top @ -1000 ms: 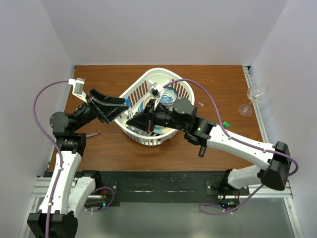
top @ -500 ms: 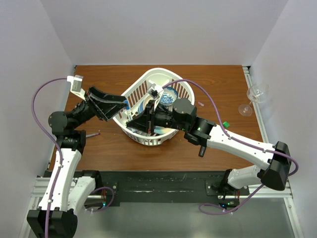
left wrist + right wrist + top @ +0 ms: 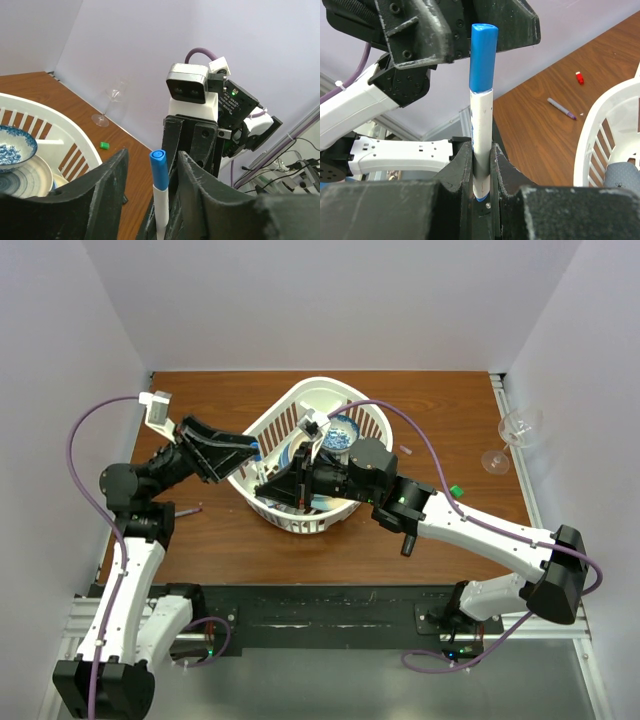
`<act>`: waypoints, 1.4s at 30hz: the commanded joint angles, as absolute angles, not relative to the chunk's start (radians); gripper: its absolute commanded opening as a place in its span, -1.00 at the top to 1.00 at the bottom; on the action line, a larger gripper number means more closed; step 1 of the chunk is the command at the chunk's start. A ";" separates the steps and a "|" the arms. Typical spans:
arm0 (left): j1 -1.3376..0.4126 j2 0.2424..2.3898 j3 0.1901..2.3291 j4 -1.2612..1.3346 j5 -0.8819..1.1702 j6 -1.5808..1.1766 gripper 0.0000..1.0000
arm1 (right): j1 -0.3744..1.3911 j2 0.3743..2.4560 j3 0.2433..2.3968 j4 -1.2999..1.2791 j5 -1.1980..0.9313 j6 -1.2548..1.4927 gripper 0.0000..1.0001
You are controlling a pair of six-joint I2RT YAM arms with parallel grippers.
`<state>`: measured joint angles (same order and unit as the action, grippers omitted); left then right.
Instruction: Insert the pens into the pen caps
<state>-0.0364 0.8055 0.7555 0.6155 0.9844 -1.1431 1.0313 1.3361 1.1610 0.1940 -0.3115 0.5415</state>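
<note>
My right gripper (image 3: 481, 150) is shut on the white barrel of a pen (image 3: 482, 130) and holds it upright over the near left rim of the white basket (image 3: 300, 523). A blue cap (image 3: 483, 57) sits on the pen's top end. My left gripper (image 3: 152, 165) is open, its two jaws standing on either side of the blue cap (image 3: 159, 170) with a gap on each side. In the top view the left gripper (image 3: 235, 455) faces the right gripper (image 3: 270, 485), with the cap (image 3: 257, 448) between them.
A thin purple pen (image 3: 190, 510) and a red cap (image 3: 579, 77) lie on the table left of the basket. A green cap (image 3: 456, 490) lies to its right. A wine glass (image 3: 515, 435) stands at the right edge. A patterned bowl (image 3: 342, 433) and plates lie in the basket.
My left gripper has shifted slightly back and to the left, with its jaws staying round the blue cap. The right arm and the pen have not moved.
</note>
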 commanded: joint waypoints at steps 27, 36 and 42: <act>-0.224 0.762 0.563 0.445 1.028 -1.066 1.00 | 0.850 1.416 1.522 0.064 -0.362 0.295 1.00; -0.327 0.768 0.514 0.439 0.930 -1.042 1.00 | 0.830 1.468 1.581 0.107 -0.310 0.360 1.00; -0.370 0.778 0.460 0.452 0.908 -1.055 1.00 | 0.827 1.489 1.626 0.113 -0.266 0.312 1.00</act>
